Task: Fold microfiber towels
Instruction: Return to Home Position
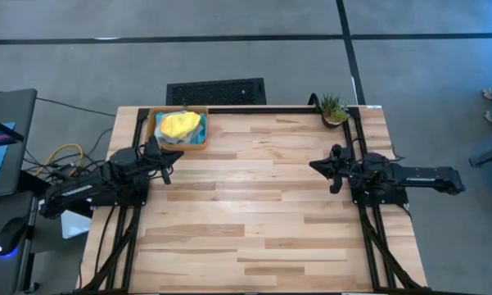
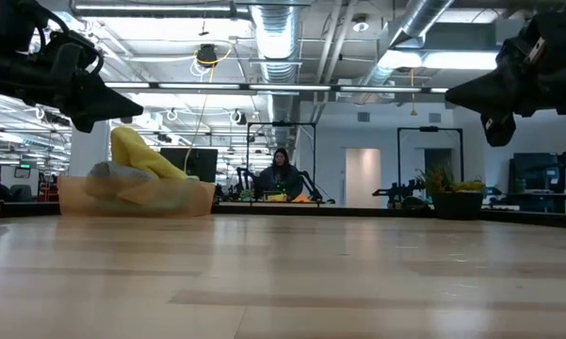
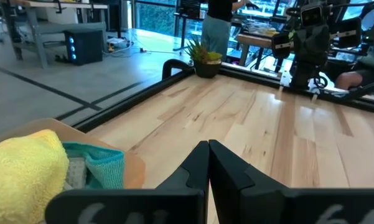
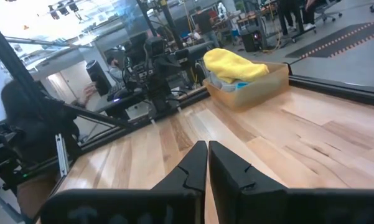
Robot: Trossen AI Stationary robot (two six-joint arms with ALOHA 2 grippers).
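The microfiber towels lie piled in a shallow orange tray (image 1: 154, 123) at the table's far left. A yellow towel (image 1: 180, 124) is on top, a blue one (image 1: 196, 139) shows under it, and a grey one (image 2: 113, 174) peeps over the tray's wall. My left gripper (image 1: 178, 154) hovers just near-side of the tray, shut, pointing level toward the table's right; its closed fingers (image 3: 208, 152) hold nothing. My right gripper (image 1: 313, 166) hovers at the table's right side, pointing level toward the left, its fingers (image 4: 207, 152) together and holding nothing.
A small potted plant (image 1: 333, 109) stands at the far right corner. Black frame rails (image 1: 262, 109) run along the far edge and down both sides by the arms. Bare wooden tabletop (image 1: 254, 205) lies between the arms. A person (image 2: 281, 174) sits in the room beyond.
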